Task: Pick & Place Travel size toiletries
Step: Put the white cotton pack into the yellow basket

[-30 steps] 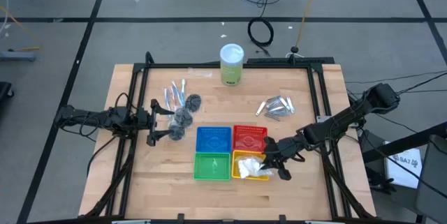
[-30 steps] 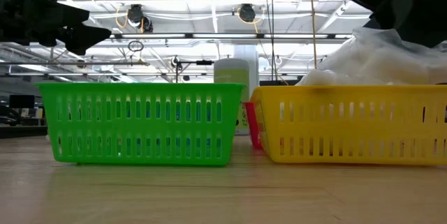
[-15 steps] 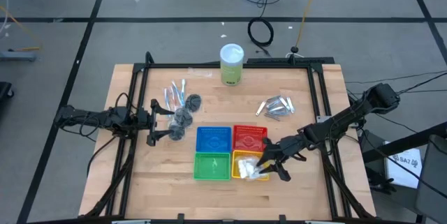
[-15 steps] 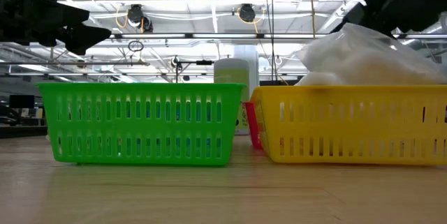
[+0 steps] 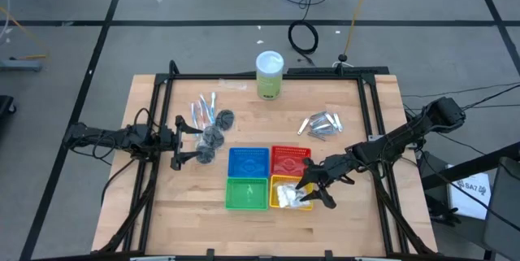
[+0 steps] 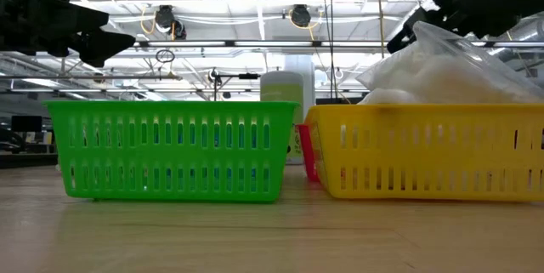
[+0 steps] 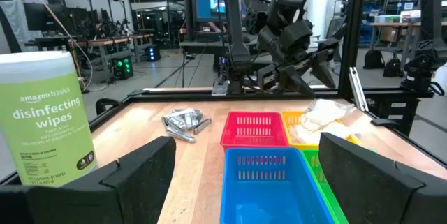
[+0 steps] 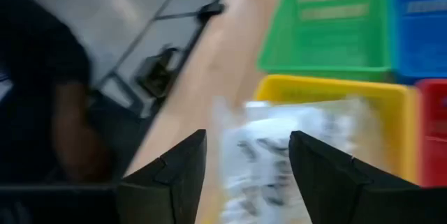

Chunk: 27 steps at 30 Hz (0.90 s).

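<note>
The right tool point(image 5: 307, 193), jaws spread just above the heaped white sachets point(image 5: 286, 197) at lower centre, could snag one out of the yellow basket point(image 5: 277, 181).

Wooden table point(image 5: 162, 204) with black frame. Four small baskets in a two-by-two block near the front edge: blue basket point(image 5: 249, 163), red basket point(image 5: 290, 161), green basket point(image 5: 247, 193), yellow basket point(image 5: 289, 193). White sachets point(image 5: 286, 197) lie in the yellow basket. Right gripper point(image 5: 311, 186) sits at the yellow basket's right edge, fingers apart. Left gripper point(image 5: 180, 143) is at the left side, fingers spread, beside the dark grey puffs point(image 5: 213, 137). Clear-wrapped sticks point(image 5: 201, 110) lie behind them. Silver foil tubes point(image 5: 322, 124) lie right of centre. Green cylinder point(image 5: 270, 76) stands at the back.
</note>
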{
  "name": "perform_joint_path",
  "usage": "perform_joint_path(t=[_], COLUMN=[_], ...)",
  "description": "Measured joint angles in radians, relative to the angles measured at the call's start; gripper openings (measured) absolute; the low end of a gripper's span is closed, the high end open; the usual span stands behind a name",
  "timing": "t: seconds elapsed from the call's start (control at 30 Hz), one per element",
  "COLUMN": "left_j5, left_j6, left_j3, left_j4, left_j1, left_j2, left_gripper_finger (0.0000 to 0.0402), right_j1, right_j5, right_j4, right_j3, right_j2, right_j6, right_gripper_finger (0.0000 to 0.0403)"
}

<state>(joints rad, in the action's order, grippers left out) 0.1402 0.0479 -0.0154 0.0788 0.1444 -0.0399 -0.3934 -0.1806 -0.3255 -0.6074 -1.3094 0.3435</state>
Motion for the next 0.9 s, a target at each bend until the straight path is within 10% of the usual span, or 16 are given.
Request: perform_joint_path(t=[0.5,0.9], left_j5=[0.0,0.0], left_j6=[0.0,0.0], left_j3=[0.0,0.0], left_j4=[0.0,0.0], left_j1=[0.0,0.0], left_j2=[0.0,0.0], left_gripper_finger=[0.0347,0.0347], right_j1=[-0.004,0.033], right_j5=[-0.025,-0.034], right_j4=[-0.107,-0.007], right_j3=[-0.009,-0.041], right_j2=[-0.061,-0.209], right_j6=[-0.03,-0.022], right_gripper_finger=[0.0135,0.0005])
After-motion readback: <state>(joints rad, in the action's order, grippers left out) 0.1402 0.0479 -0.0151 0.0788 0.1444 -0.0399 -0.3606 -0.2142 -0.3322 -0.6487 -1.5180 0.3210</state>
